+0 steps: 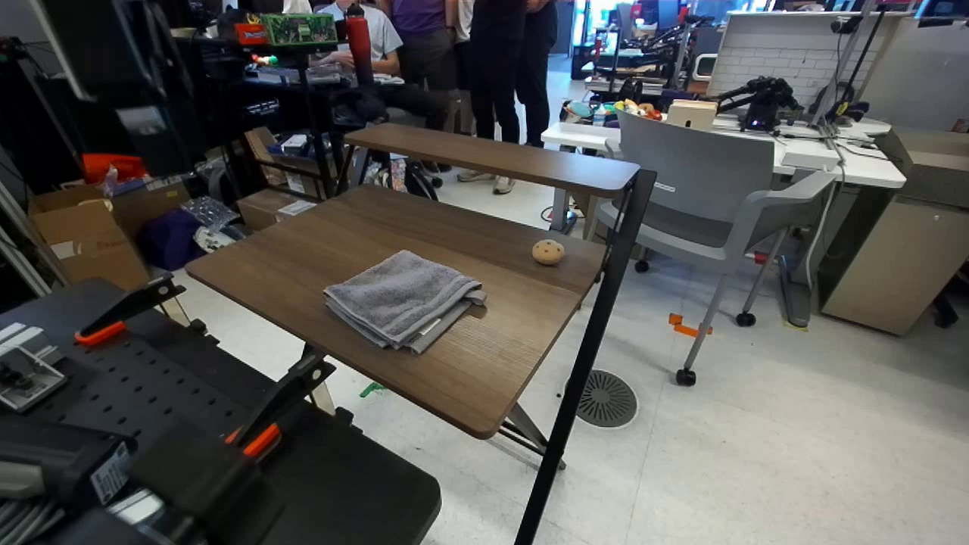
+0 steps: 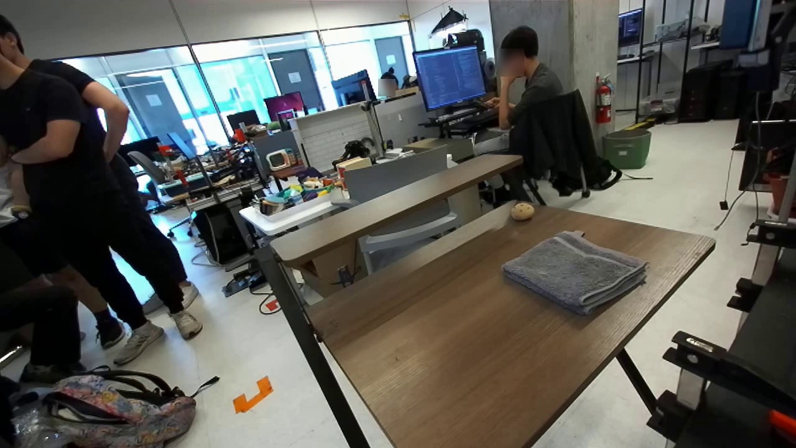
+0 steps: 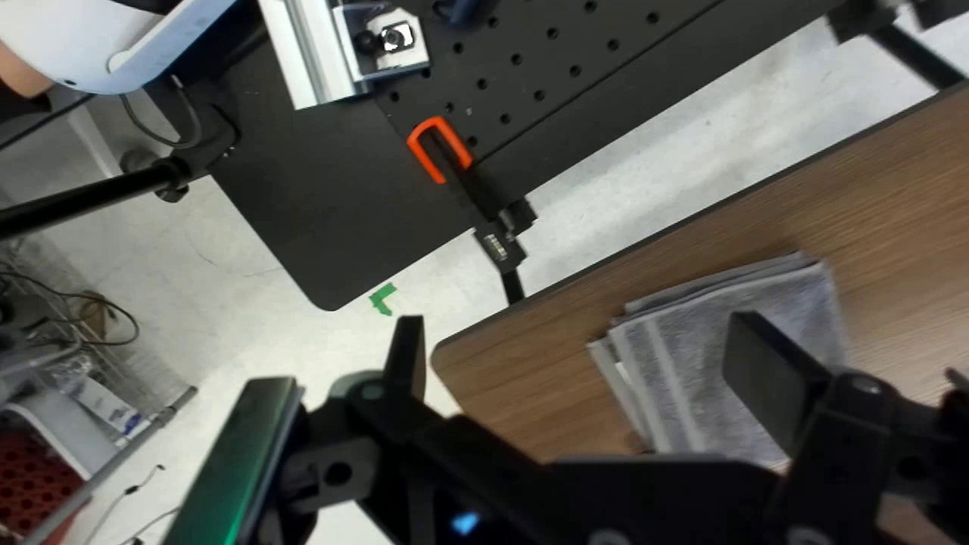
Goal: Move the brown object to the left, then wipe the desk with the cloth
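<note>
The brown object (image 1: 548,252) (image 2: 522,211), a small speckled tan ball, rests on the wooden desk (image 1: 303,235) (image 2: 435,348) below the raised shelf; the wrist view does not show it. Grey and folded into a rough rectangle, the cloth (image 1: 401,295) (image 2: 575,270) lies flat on the desk, apart from the ball. In the wrist view my gripper (image 3: 577,333) is open wide, seen over the desk corner, and nothing is between its fingers. The right finger (image 3: 768,378) overlaps part of the cloth (image 3: 674,371) in that picture, while the other finger appears over the floor.
A narrow raised shelf (image 1: 492,155) (image 2: 398,205) runs along one long side of the desk, carried by black metal posts (image 1: 598,333). Facing the opposite side is a black tabletop (image 1: 363,469) with orange-handled clamps (image 1: 284,409). A grey chair (image 1: 696,182) stands behind the shelf.
</note>
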Robot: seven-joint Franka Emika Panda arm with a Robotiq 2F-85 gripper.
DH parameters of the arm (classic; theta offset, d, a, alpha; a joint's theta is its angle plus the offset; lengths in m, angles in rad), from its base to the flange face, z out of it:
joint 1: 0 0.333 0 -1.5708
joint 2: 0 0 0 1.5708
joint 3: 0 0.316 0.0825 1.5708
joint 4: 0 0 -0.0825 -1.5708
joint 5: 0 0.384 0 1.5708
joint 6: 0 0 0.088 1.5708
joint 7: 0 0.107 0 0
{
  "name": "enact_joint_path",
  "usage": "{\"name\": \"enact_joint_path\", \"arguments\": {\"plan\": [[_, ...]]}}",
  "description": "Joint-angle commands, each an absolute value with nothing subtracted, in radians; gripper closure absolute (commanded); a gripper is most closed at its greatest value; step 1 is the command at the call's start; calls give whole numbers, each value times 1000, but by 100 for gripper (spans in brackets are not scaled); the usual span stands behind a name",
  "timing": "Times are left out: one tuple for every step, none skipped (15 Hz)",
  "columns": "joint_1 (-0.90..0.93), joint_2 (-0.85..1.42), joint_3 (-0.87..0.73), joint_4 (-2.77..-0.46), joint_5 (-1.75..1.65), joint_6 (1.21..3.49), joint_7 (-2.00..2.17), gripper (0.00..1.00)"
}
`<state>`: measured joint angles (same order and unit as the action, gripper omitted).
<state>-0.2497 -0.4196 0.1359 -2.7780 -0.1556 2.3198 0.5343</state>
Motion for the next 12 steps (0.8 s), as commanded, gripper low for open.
{"name": "enact_joint_path", "arguments": {"plan": [[-370, -217, 63, -2692, -262, 2396, 645, 0], [-367, -168, 24, -2658, -233, 2360, 629, 0], [-324, -278, 31, -2734, -238, 2371, 608, 0], [-327, -244, 4, -2718, -238, 2370, 601, 0], [-323, -231, -5, -2714, -237, 2370, 599, 0], [-317, -233, -4, -2716, -237, 2370, 600, 0], [-308, -240, 2, -2718, -236, 2370, 603, 0], [-302, -246, 4, -2719, -236, 2370, 606, 0], [-301, -249, 5, -2719, -236, 2370, 605, 0], [-301, -253, 6, -2720, -236, 2370, 605, 0], [-301, -254, 5, -2721, -236, 2370, 605, 0], [-301, -254, 5, -2721, -236, 2370, 605, 0]]}}
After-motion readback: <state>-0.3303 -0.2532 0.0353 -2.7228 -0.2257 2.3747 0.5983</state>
